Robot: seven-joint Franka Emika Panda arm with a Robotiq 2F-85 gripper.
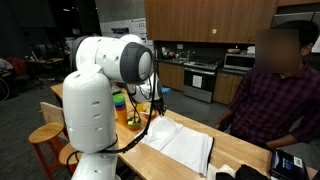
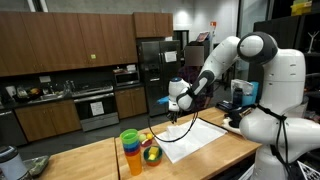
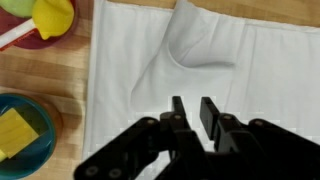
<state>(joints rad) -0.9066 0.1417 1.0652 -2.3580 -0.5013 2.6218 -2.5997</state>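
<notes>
- Gripper (image 3: 193, 112): in the wrist view it enters from the lower edge of the frame. Its jaws are parted by a narrow gap, and nothing shows between them.
- Cloth (image 3: 250, 70): white, spread on the wooden table (image 3: 62, 75), filling the centre and right of the wrist view. It also shows under the gripper in both exterior views (image 1: 185, 145) (image 2: 198, 135).
- Raised fold (image 3: 190, 30): a peak of cloth near the upper centre, just beyond the fingertips and apart from them.
- Blue bowl (image 3: 42, 102), lower left, and lemon (image 3: 52, 15), upper left: both lie off the cloth's left edge.
- Handling note: a good grip would likely take the raised fold squarely between the jaws, pinching one layer and keeping away from the bowl.
</notes>
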